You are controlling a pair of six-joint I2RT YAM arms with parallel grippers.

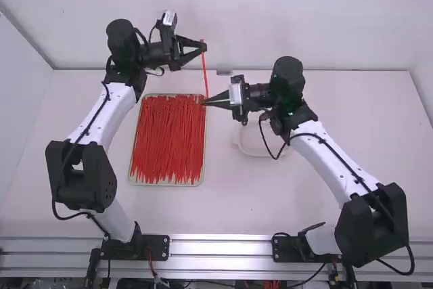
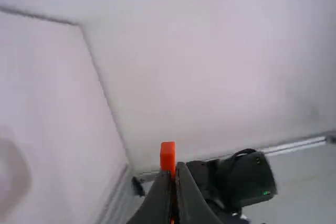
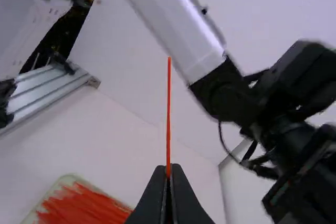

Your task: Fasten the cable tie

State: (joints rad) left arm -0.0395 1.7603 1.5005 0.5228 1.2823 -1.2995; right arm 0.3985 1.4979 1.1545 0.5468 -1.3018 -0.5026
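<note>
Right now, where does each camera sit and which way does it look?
High view: above and behind, looking down on the table; left arm and right arm show.
Left wrist view: on the left arm, looking past the left hand.
Right wrist view: on the right arm, looking past the right hand at the left arm.
All share the cable tie.

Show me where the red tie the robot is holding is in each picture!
High view: the tie stands upright above the tray's far corner, with the left gripper at its top and the right gripper at its bottom.
Left wrist view: its end pokes out of the shut fingers.
Right wrist view: it rises straight from the shut fingers.
Landmark: the tray of spare ties, in the high and right wrist views.
</note>
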